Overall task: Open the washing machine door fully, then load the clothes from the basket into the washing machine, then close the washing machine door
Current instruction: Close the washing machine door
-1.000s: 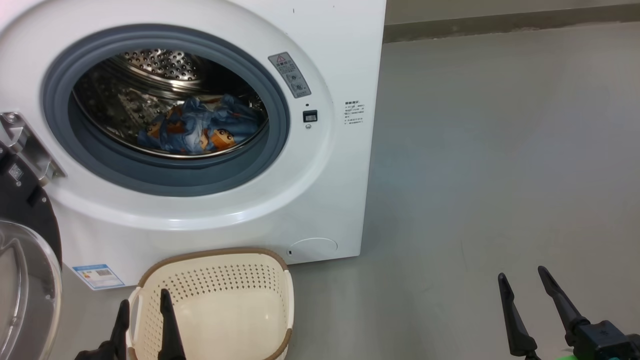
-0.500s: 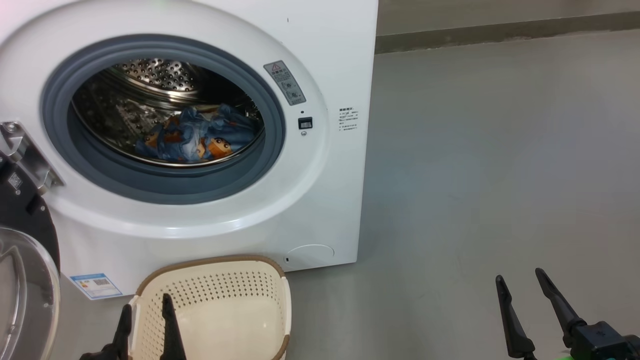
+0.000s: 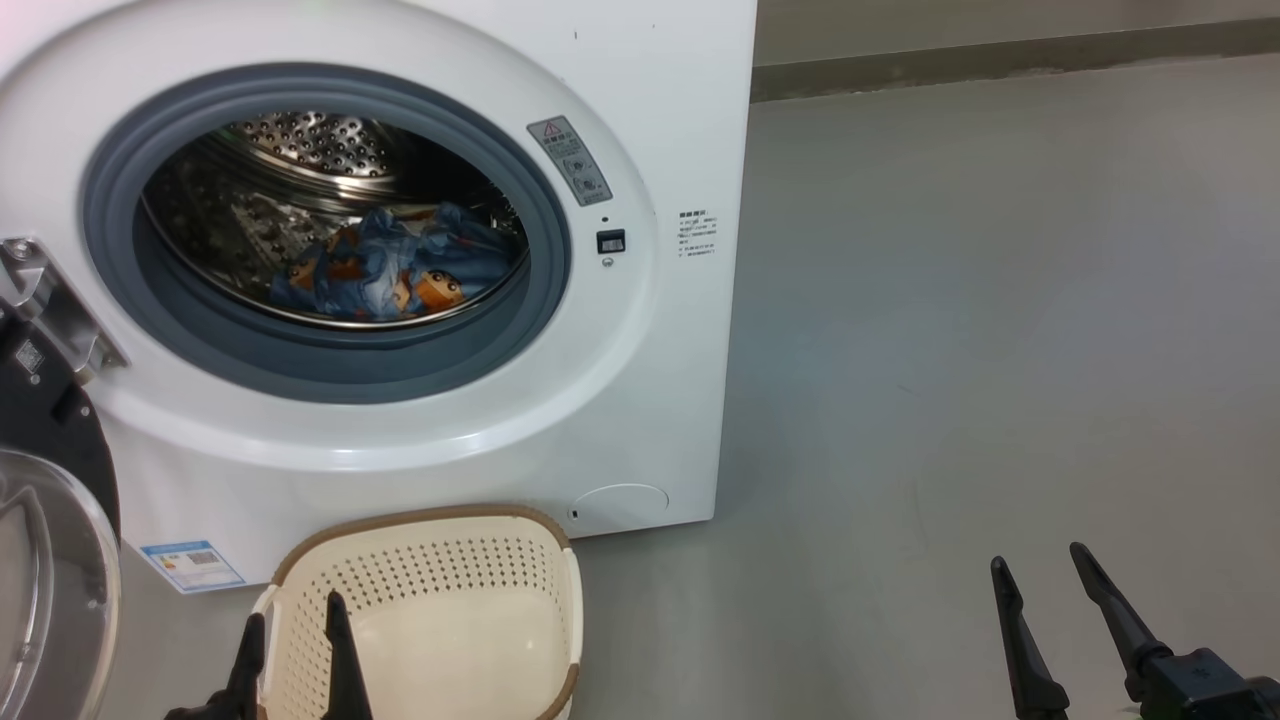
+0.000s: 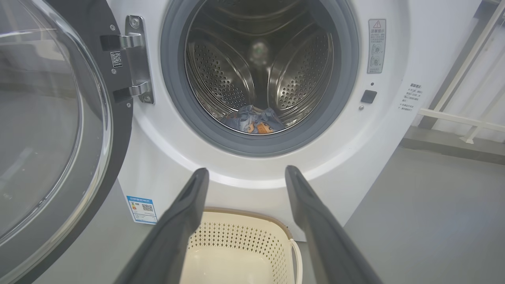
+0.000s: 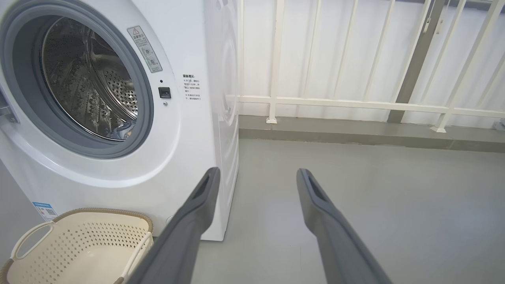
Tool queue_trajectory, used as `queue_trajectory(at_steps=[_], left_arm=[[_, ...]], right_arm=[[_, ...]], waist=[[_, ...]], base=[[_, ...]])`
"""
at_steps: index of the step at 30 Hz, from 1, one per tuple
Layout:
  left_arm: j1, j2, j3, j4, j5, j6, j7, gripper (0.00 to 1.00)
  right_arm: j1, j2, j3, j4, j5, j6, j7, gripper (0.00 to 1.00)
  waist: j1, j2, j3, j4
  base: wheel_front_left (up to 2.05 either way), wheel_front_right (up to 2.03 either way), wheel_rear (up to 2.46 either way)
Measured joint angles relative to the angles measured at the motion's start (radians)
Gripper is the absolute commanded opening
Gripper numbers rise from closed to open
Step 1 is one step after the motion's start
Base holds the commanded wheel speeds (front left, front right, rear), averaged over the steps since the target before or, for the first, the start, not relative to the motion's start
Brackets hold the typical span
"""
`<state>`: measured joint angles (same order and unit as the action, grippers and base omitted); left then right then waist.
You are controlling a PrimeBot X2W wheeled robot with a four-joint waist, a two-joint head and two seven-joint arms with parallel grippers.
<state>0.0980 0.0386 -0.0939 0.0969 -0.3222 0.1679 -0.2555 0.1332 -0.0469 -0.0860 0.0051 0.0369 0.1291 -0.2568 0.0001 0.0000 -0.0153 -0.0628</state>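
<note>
Clothes (image 3: 385, 265) sit in the washing machine (image 3: 650, 400), door (image 3: 45, 560) hanging open far left, basket (image 3: 420, 515) bottom centre; left gripper (image 3: 294, 608) and right gripper (image 3: 1037, 556) both spread wide, holding nothing.

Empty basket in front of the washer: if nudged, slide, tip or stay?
Probably slides: the basket sits empty on smooth grey floor, so likely light. Its thin perforated plastic walls may flex under a pinch. Low and wide, it seems unlikely to tip.

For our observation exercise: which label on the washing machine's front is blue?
The label sticker low on the washing machine, just left of the basket; the warning sticker by the gasket is grey.
</note>
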Motion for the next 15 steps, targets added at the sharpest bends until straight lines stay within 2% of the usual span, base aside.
queue_trajectory(at_steps=[5, 15], left_arm=[[0.000, 0.000, 0.000, 0.000, 0.002, 0.004, 0.000, 1.00], [0.000, 0.000, -0.002, 0.000, 0.002, 0.003, 0.000, 1.00]], right_arm=[[0.000, 0.001, 0.000, 0.000, 0.000, 0.000, 0.000, 1.00], [0.000, 0.002, 0.001, 0.003, 0.000, 0.000, 0.000, 1.00]], waist=[[-0.0001, 0.0000, 0.001, 0.003], [0.0000, 0.0000, 0.003, 0.007]], base=[[-1.00, 1.00, 0.00], [-1.58, 1.58, 0.00]])
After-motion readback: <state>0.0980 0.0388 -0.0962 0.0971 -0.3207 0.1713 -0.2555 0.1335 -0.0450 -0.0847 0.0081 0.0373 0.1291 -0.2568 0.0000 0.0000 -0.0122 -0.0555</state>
